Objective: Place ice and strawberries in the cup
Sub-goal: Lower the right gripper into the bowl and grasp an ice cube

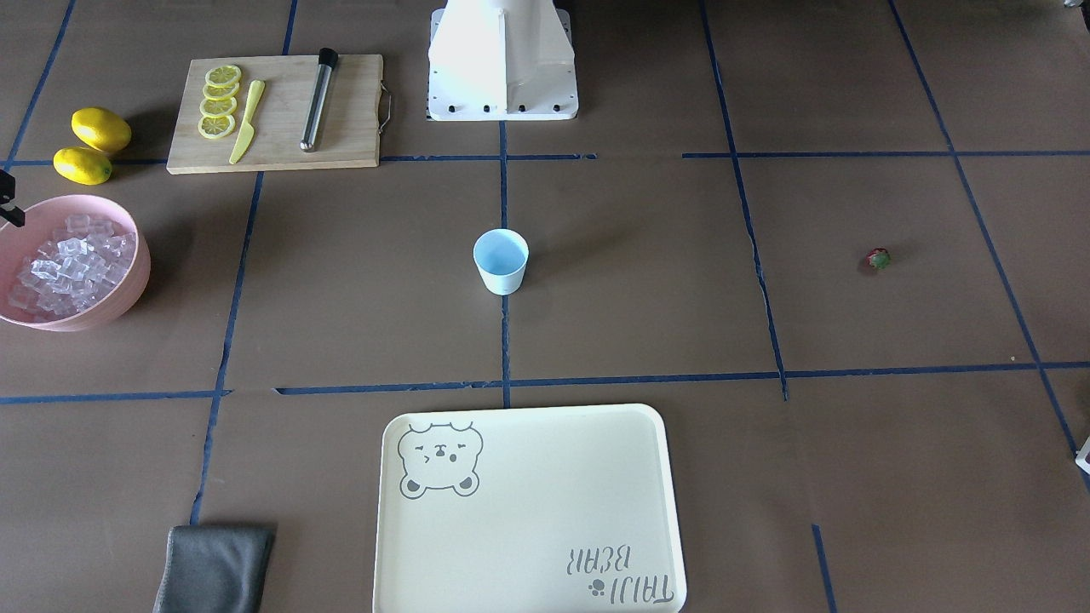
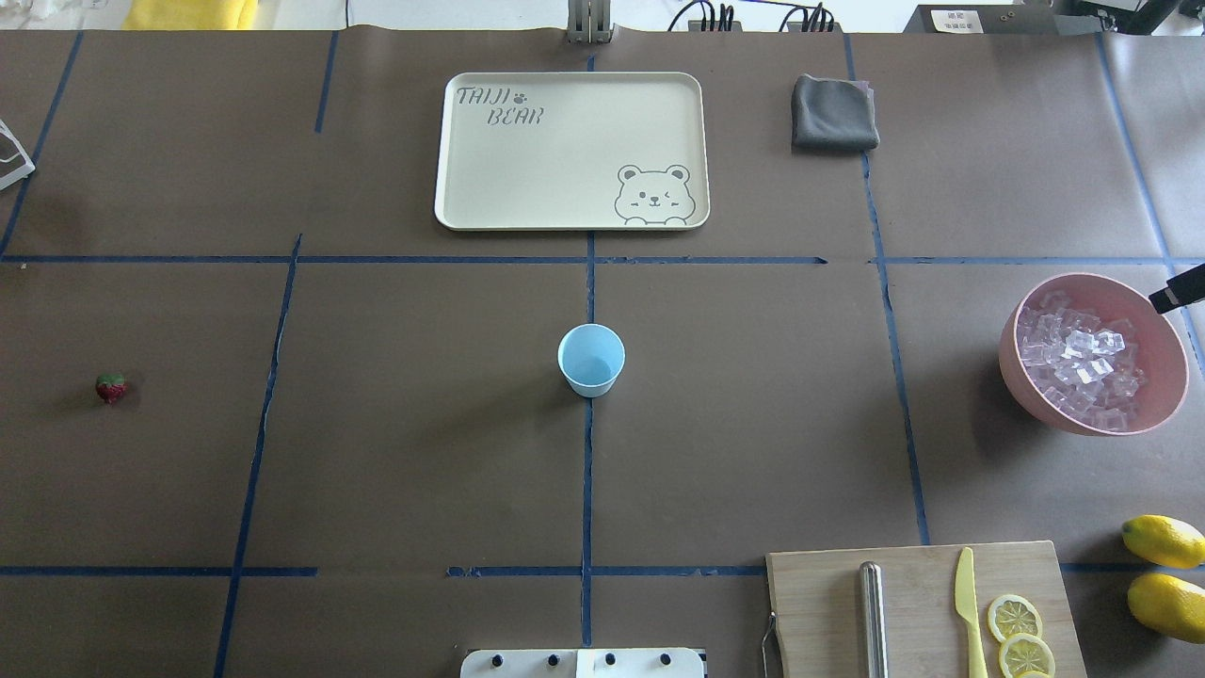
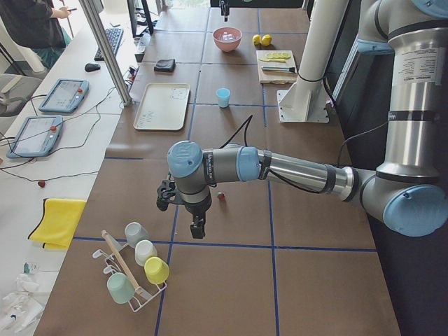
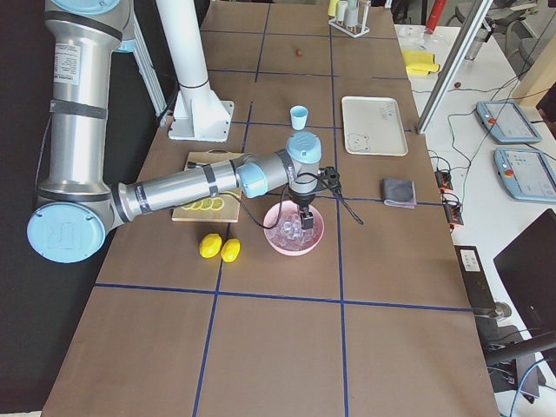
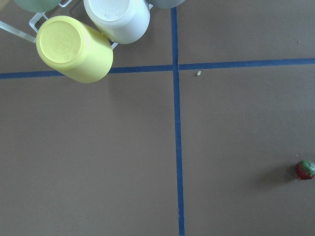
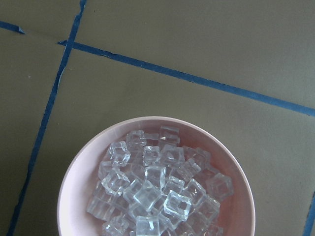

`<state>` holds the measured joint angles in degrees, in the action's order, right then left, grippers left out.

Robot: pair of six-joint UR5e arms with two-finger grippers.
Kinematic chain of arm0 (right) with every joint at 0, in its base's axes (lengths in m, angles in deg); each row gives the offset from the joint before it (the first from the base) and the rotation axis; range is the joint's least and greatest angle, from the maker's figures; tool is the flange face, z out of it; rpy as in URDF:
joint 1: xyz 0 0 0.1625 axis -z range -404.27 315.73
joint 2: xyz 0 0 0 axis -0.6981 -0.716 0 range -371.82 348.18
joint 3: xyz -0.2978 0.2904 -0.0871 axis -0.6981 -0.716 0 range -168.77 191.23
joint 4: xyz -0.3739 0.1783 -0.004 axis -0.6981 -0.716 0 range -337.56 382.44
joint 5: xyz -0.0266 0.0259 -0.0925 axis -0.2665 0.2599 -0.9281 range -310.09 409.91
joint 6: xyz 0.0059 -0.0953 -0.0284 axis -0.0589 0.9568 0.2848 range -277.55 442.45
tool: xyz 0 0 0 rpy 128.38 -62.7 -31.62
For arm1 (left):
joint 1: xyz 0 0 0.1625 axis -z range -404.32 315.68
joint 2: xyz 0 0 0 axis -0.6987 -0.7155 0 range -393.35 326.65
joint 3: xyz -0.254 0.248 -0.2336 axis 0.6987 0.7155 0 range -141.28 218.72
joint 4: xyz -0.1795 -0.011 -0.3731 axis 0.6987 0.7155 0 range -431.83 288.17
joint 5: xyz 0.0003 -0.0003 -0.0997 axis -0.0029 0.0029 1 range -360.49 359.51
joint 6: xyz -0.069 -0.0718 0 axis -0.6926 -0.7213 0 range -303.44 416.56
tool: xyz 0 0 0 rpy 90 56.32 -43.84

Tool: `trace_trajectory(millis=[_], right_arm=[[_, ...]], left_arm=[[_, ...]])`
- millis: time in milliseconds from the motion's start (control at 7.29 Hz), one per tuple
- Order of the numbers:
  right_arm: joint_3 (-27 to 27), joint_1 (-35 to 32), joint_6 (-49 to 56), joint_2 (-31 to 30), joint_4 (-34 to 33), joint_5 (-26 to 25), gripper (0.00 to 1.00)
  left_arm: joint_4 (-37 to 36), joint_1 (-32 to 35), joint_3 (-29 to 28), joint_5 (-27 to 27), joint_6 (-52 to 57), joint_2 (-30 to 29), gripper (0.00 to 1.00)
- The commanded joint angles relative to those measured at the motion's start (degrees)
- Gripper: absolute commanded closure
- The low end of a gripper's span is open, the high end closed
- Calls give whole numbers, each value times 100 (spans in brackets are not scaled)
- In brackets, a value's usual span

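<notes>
Found small light-blue tapered cup [image 2: 591,358] upright and empty at tabletop centre. Found clear ice cubes [image 2: 1078,363] heaped in round pink bowl [image 2: 1013,367] by robot's right edge, tiny red strawberry [image 2: 111,387] by left edge. Right gripper [image 4: 303,221] above bowl is open, cropped in the overhead and front views; cannot tell the opening of left gripper [image 3: 198,227] near strawberry, seen only side-on.

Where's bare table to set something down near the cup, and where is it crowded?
Bare table rings the cup: wide patches between it and the strawberry, the pink bowl and the tray. The tray holds nothing. Crowded: the robot's right side, where cutting board, lemons and that bowl sit close.
</notes>
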<state>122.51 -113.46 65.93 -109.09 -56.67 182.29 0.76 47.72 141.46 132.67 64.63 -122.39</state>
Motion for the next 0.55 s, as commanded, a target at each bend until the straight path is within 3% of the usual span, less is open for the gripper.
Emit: trace_trajectory(millis=[0,412], right_arm=[[-149,456,-1007,-169,841,-237,0],[-361,1019,-1906,-441,1879,-563,1]], left_arm=[[0,-2,0,0,1,9,0],[0,-2,0,0,1,18,0]])
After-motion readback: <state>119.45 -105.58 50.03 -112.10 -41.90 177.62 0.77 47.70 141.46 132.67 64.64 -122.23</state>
